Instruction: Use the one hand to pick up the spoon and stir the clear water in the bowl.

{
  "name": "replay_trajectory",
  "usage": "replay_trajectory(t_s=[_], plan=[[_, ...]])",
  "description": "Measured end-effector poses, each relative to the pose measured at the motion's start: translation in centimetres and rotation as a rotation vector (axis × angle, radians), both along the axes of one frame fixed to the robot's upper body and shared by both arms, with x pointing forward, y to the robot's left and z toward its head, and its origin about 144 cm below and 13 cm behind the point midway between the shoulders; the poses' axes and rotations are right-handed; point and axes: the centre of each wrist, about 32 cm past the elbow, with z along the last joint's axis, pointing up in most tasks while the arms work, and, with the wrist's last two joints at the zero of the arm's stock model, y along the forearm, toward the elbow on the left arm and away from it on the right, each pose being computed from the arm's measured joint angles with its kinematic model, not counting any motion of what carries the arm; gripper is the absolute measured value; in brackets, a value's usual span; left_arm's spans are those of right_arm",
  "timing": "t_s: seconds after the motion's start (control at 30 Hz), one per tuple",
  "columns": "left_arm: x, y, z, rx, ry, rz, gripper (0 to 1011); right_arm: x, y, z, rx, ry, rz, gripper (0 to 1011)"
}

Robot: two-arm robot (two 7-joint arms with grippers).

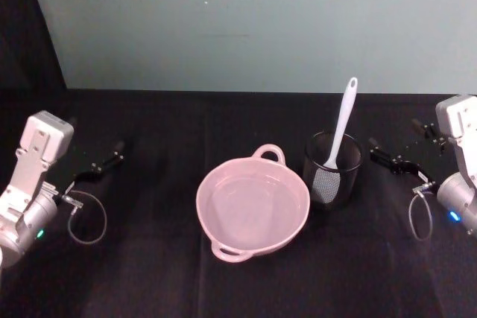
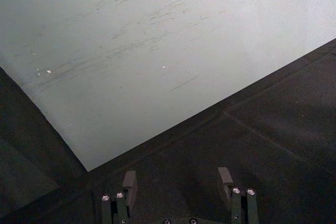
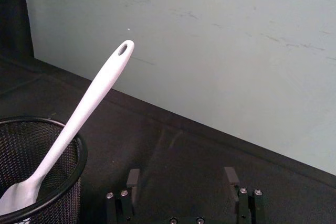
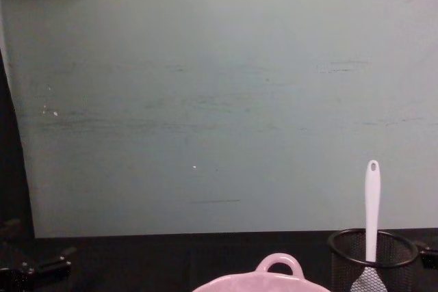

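Note:
The pale pink bowl (image 1: 252,211) sits mid-table with clear water in it; its loop handle and rim (image 4: 278,265) rise at the bottom of the chest view. The white spoon (image 1: 342,123) stands tilted in a black wire-mesh cup (image 1: 332,173) just right of the bowl, head down, holed handle tip up (image 3: 106,76) (image 4: 371,206). My right gripper (image 1: 392,133) (image 3: 181,176) rests open right of the cup, holding nothing. My left gripper (image 1: 97,133) (image 2: 177,179) is parked open at the far left, well away from the bowl.
A black cloth covers the table (image 1: 149,273). A pale green wall panel (image 1: 246,20) stands along the back edge. Cable loops hang by both wrists (image 1: 88,217) (image 1: 421,217). Open cloth lies in front of the bowl and between the bowl and the left arm.

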Motion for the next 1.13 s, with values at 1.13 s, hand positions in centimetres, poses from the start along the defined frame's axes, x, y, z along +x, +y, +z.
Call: replay_trajectory(t_s=[1.13], plan=[[0.0,0.0,0.0,0.0,0.0,0.0,1005,0.02,-0.01,0.0,0.0,0.0,0.0,1002]])
